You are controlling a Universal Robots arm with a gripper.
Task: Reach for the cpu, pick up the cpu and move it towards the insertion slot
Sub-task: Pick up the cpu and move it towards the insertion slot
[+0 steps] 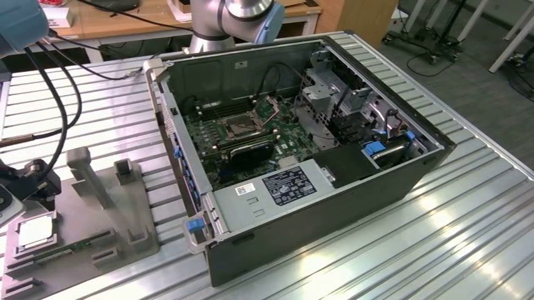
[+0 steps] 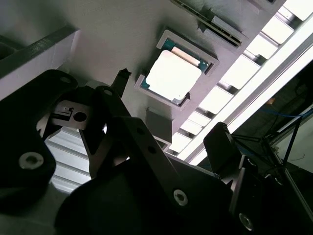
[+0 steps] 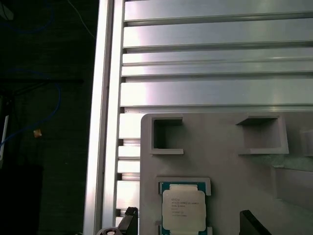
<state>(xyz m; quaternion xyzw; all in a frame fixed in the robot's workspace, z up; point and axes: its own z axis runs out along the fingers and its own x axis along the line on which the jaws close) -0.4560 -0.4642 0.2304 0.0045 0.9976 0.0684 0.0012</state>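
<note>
— Exterior view first: how is the arm [image 1: 17,28] posed?
— It reaches to the exterior view's left, cables [image 1: 50,94] trailing, with its wrist end low over the grey holder plate [image 1: 84,215] at the table's [image 1: 417,237] corner. The cpu [image 1: 35,232] lies flat in that plate near the table's edge — well apart from the insertion slot [image 1: 244,128] inside the open computer case [image 1: 351,194].
— Second wrist view?
— The gripper [image 2: 171,107] is spread wide and holds nothing. The cpu [image 2: 173,76] sits in its recess just beyond the fingertips [image 2: 222,142].
— First wrist view?
— The cpu [image 3: 183,208] is seated in the plate beside the table's edge — a dark fingertip [image 3: 250,220] on either side, apart from it.
</note>
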